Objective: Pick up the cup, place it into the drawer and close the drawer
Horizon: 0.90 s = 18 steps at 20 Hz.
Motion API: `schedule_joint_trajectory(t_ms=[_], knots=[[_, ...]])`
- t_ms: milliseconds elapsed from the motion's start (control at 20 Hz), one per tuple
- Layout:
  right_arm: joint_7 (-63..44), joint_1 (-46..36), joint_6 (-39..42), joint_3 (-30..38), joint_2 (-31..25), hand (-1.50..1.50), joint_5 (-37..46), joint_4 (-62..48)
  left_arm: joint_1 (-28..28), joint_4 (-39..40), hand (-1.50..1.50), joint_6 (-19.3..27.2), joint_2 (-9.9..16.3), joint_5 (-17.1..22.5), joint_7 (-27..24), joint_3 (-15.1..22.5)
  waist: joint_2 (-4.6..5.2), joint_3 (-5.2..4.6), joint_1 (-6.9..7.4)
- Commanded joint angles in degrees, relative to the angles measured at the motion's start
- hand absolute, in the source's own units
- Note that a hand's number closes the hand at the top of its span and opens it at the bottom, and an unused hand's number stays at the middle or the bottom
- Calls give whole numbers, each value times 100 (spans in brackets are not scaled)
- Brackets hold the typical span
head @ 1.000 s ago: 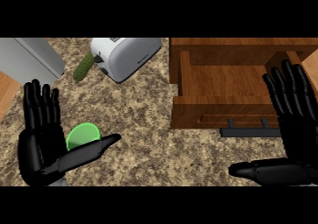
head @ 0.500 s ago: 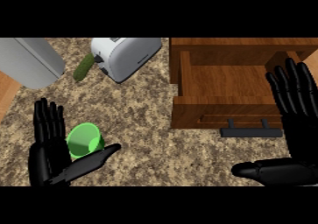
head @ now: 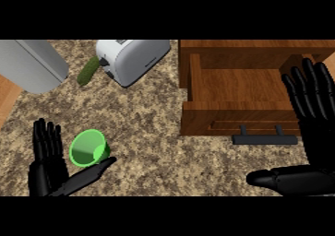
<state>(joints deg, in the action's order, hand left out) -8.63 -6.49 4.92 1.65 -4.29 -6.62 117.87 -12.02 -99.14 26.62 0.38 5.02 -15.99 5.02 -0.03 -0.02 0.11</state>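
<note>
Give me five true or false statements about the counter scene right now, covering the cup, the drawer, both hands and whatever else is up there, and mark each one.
1. The bright green cup is inside the wooden drawer. False: it stands on the speckled counter, well left of the drawer.
2. The drawer is open. True: its inside shows, with the dark handle at the front.
3. The left hand has its fingers curled round the cup. False: the hand is open beside the cup, fingers straight, thumb under it.
4. The right hand is open, holding nothing. True.
5. A green cucumber lies beside the silver toaster. True.
</note>
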Motion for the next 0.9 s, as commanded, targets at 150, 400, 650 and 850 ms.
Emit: schedule_joint_trajectory(t_ms=[150,400,650,850], knots=[[75,54,74,102,-21,-150,-96,-64,-131,1170,-150,-196,-33,434,-1033,44,2,-1,-10],[-140,-359,25,82,-65,-150,-63,-229,581,1793,-150,-603,80,586,-876,-705,5,0,-4],[-458,95,-23,-76,7,-150,-91,566,451,2208,-150,-771,-18,695,-1436,-806,0,1,-13],[-181,126,-71,-315,160,-150,246,358,535,2880,-150,-741,-34,947,-2177,-738,3,-1,-10]])
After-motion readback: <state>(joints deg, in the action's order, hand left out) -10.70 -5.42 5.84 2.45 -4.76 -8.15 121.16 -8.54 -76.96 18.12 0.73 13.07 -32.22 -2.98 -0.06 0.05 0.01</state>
